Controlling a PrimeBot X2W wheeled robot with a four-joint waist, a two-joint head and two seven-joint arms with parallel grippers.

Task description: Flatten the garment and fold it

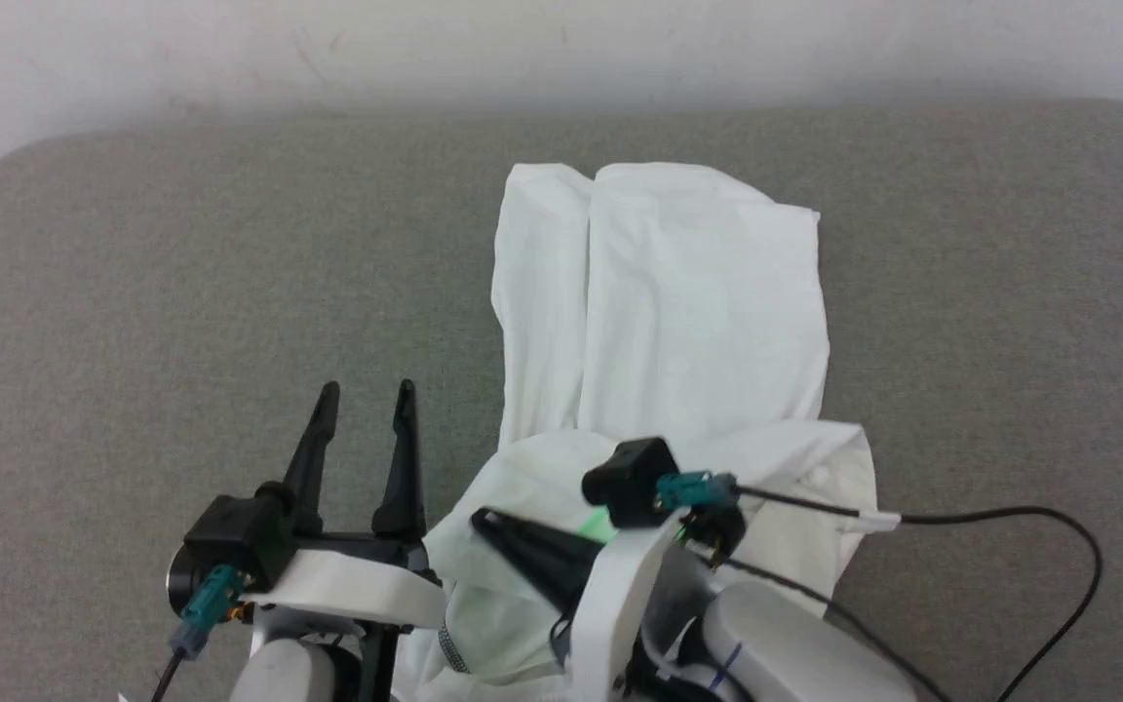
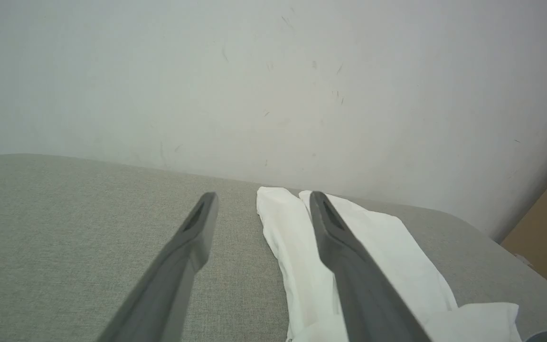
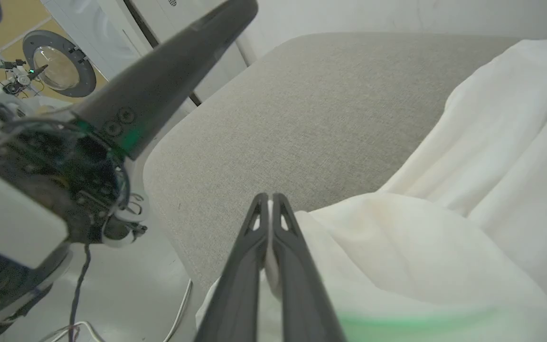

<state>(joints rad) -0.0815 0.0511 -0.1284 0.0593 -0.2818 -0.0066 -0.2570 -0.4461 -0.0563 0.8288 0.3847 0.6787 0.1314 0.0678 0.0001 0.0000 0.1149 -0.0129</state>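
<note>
Where near end of garment bunches at front edge of grey worktop, right claw is pinched tight on white cloth. Left claw just beside, spread wide, grips nothing. Rest of garment lies flat, narrow, reaching toward pale wall.

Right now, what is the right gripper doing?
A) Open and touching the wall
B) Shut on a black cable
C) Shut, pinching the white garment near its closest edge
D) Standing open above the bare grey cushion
C: in the right wrist view the right gripper has its fingers pressed together, with a sliver of the white garment caught between them.
</note>
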